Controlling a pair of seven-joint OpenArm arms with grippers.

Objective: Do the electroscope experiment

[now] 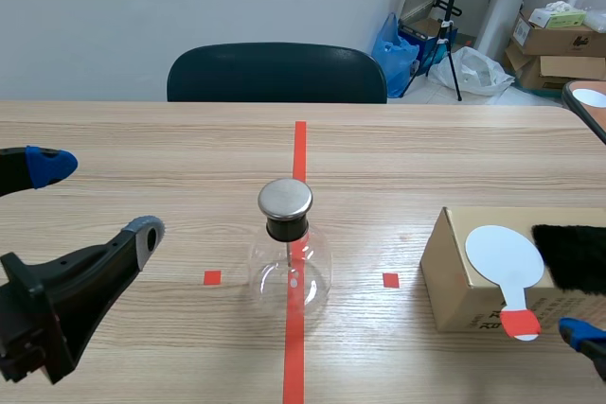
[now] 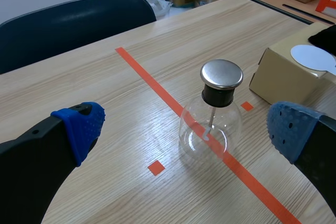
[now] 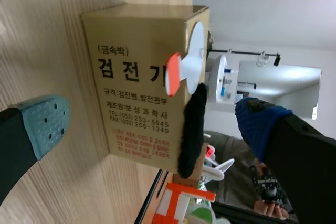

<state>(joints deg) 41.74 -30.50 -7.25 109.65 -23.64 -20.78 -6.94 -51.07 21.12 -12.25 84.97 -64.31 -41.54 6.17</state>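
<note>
The electroscope, a clear glass flask (image 1: 292, 272) with a round metal cap (image 1: 285, 198), stands on the red tape line at mid-table. In the left wrist view the flask (image 2: 210, 129) is just ahead of my left gripper (image 2: 186, 129), which is open and holds nothing. A cardboard box (image 1: 450, 272) sits to the right. On its top lie a white paddle (image 1: 505, 254) with a red handle and a black fur piece (image 1: 573, 257). My right gripper (image 3: 152, 121) is open, its fingers spread beside the box (image 3: 136, 93), near the paddle (image 3: 195, 56) and fur (image 3: 191, 129).
A dark chair (image 1: 276, 73) stands behind the table's far edge. Cardboard boxes (image 1: 554, 40) and bags lie on the floor at the back right. Another table's edge (image 1: 587, 101) shows at the far right.
</note>
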